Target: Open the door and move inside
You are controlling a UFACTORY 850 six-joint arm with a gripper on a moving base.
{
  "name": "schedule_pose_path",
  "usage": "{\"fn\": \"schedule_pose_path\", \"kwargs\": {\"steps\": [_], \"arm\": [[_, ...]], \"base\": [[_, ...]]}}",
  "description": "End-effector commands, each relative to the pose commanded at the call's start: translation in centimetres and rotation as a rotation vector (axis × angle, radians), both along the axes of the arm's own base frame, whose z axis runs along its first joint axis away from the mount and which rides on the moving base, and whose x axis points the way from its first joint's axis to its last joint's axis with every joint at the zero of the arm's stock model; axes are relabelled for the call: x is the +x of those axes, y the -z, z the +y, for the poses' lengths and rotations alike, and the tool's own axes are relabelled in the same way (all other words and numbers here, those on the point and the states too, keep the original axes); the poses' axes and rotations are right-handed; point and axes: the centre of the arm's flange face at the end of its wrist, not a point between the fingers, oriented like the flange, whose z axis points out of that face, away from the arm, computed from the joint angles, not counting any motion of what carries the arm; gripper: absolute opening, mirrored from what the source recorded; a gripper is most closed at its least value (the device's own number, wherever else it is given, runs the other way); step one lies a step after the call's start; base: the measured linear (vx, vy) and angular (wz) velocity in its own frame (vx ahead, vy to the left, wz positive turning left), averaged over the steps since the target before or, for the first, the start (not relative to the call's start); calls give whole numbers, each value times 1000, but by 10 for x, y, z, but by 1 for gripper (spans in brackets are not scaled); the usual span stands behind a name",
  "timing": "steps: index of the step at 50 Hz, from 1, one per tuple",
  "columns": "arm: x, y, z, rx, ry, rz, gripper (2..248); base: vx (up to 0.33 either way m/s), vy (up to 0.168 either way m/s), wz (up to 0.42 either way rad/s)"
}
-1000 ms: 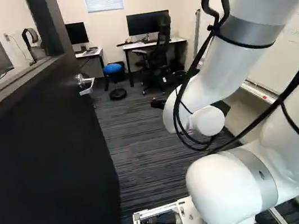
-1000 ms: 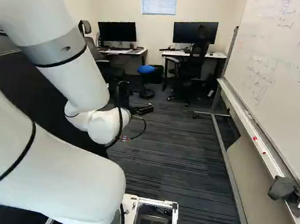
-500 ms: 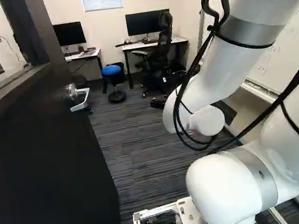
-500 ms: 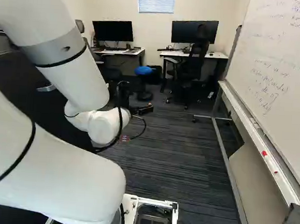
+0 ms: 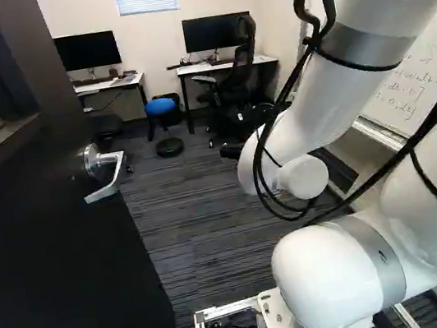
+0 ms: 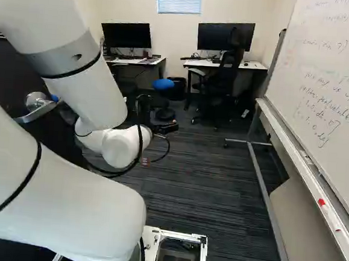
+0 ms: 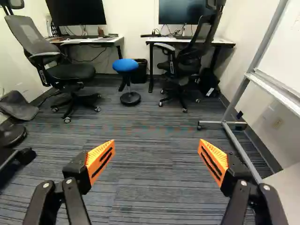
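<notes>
In the right base view my gripper (image 6: 165,128) extends past the white wrist, over the carpet. The wrist view shows the gripper (image 7: 157,146) with its orange-padded fingers wide apart and only floor between them. The dark door (image 5: 56,240) stands open along the left of the left base view, its edge running beside the arm's path. Its silver lever handle (image 5: 103,172) is left of the arm, and the handle (image 6: 36,109) also shows partly behind the arm in the right base view. Neither the door nor its handle appears in the wrist view.
Ahead are two desks with monitors, a blue stool (image 7: 125,65), and office chairs, one (image 7: 70,70) at the far left and another (image 7: 185,61) before the right desk. A whiteboard (image 6: 324,76) on a metal frame (image 6: 265,204) lines the right side. Carpeted floor (image 6: 188,186) lies between.
The base has moved forward: the door handle looks larger and lies further left, and the whiteboard has come closer. The arm holds its pose against its lowest joint.
</notes>
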Motion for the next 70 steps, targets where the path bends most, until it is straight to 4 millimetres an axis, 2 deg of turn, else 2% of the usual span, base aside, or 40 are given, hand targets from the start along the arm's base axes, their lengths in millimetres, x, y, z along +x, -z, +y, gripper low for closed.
{"fn": "schedule_pose_path", "kwargs": {"steps": [33,70], "arm": [[0,0,0,0,0,0,247],[0,0,0,0,0,0,247]], "base": [[198,1,-14],[3,-1,-1]]}}
